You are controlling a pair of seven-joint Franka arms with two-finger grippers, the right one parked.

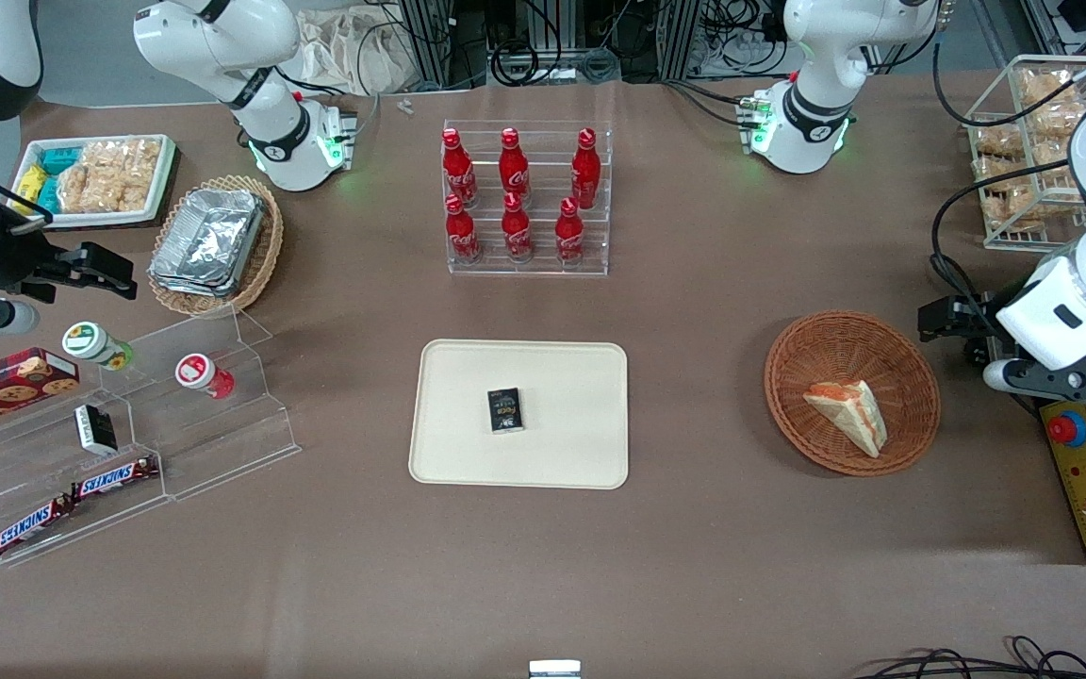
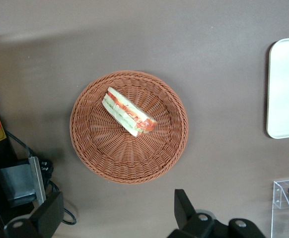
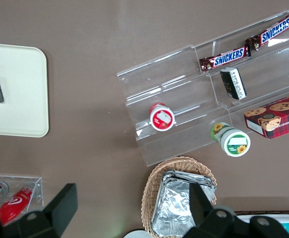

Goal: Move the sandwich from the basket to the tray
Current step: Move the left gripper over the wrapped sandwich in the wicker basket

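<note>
Sandwich: one triangular wedge, lying inside the round reddish-brown basket, cut edge with orange-red filling showing; untouched. Basket: on the brown table, toward the working arm's end, well apart from the tray. Tray: cream-beige, rectangular, near the table's middle, carrying one small black packet. Gripper: held above the table just beside the basket's rim, over neither sandwich nor tray; its two dark fingers stand spread wide with nothing between them. Other stock: six red bottles in a clear rack, farther from the front camera than the tray.
</note>
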